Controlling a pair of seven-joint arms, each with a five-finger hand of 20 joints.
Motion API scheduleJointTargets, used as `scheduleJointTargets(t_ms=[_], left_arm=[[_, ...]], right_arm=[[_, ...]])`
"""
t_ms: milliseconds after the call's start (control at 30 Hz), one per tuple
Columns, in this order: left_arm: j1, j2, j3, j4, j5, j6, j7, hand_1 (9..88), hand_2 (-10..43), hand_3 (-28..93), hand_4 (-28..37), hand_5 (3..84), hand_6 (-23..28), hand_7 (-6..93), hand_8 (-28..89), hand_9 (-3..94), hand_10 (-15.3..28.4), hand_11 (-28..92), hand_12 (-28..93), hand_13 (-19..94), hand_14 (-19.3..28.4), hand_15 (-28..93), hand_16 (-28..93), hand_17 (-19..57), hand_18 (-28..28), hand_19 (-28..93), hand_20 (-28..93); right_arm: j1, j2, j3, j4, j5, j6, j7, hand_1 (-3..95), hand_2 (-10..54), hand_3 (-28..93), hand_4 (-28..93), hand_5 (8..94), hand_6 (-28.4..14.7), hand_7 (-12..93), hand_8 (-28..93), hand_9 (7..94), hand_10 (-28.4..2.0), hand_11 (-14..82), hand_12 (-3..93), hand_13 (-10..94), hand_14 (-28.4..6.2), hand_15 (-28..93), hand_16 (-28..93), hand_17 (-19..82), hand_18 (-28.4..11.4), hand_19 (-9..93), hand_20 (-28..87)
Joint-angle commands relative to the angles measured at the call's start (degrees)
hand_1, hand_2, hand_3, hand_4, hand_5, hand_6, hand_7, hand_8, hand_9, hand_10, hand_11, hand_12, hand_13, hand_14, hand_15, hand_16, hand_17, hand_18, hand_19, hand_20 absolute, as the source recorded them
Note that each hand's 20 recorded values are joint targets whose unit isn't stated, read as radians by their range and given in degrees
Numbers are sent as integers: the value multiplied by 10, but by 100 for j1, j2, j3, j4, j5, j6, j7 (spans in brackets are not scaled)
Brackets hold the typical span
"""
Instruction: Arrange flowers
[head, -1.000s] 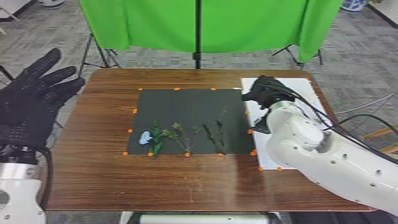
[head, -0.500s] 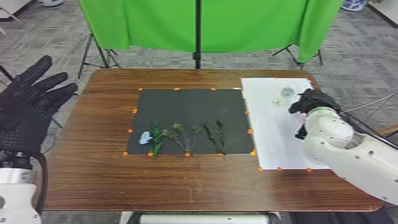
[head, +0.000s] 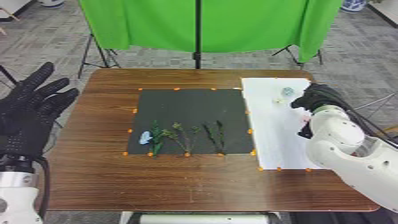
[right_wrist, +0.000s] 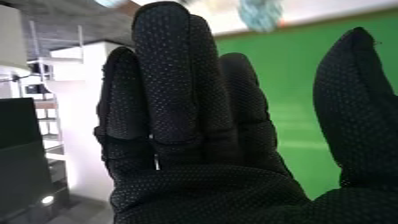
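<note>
The right robot hand (head: 321, 97), fingers straight and thumb apart, was over the white sheet's (head: 277, 137) right edge, near a pale blue-green flower (head: 288, 91); leftward, green sprigs (head: 156, 139) and a blue flower (head: 146, 138) lay on the dark mat (head: 188, 110); farther left, the left robot hand (head: 25, 117) was open

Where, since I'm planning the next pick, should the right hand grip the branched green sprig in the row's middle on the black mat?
I'd have the right hand pinch the sprig by its thin stem at the near end, coming from above. It lies flat, branches spreading toward the far end, while the stem looks narrow, with bare black mat on both sides.
</note>
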Motion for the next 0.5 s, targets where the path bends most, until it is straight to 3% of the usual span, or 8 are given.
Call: scheduleJointTargets(t_ms=[33,267,500], left_arm=[[4,-77,56,41,35,-35,-73,206,74,773,-283,330,74,111,-81,297,184,252,113,230,265,516,-94,-93,223,538,94],[-45,-83,96,48,48,-39,-106,205,74,774,-283,330,74,110,-82,298,183,253,113,230,265,517,-95,-92,222,538,95],[-38,-92,104,55,32,-36,-88,206,74,774,-283,331,75,111,-81,297,183,254,113,230,265,517,-95,-92,222,538,96]], right_arm=[[-107,7,27,148,349,-335,117,324,-75,732,-253,542,-22,137,-111,723,-175,225,148,715,-129,572,128,392,-227,932,38],[-117,-84,78,310,543,-698,219,343,-82,719,-244,566,-20,137,-111,747,-171,225,151,730,-128,570,132,401,-231,932,61],[-57,-115,-168,363,418,-605,91,380,-89,733,-245,597,-13,143,-113,768,-157,233,154,744,-118,569,137,410,-227,932,72]])
